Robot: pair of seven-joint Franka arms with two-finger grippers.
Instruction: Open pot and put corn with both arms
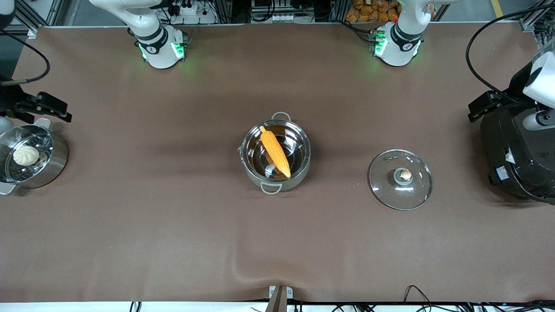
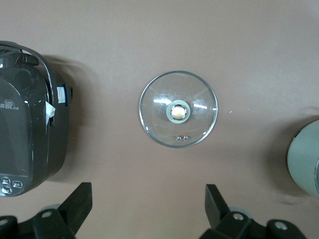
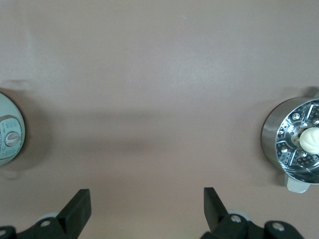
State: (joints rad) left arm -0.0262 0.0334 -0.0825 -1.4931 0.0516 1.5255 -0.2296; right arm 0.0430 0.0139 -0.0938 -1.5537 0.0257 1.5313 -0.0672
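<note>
The steel pot (image 1: pixel 303 167) stands open at the table's middle. The yellow-orange corn (image 1: pixel 275 151) lies inside it, slanted across the bowl. The glass lid (image 1: pixel 416 190) with its copper knob (image 1: pixel 405 174) lies flat on the table beside the pot, toward the left arm's end; it also shows in the left wrist view (image 2: pixel 199 99). My left gripper (image 1: pixel 481 106) (image 2: pixel 148 199) is open and empty, up by the black cooker. My right gripper (image 1: pixel 54 110) (image 3: pixel 147 201) is open and empty, up by the steamer pot.
A steel steamer pot (image 1: pixel 56 160) (image 3: pixel 274 134) with a white bun (image 1: pixel 26 155) stands at the right arm's end. A large black cooker (image 1: pixel 516 156) (image 2: pixel 25 129) stands at the left arm's end. Brown cloth (image 1: pixel 173 216) covers the table.
</note>
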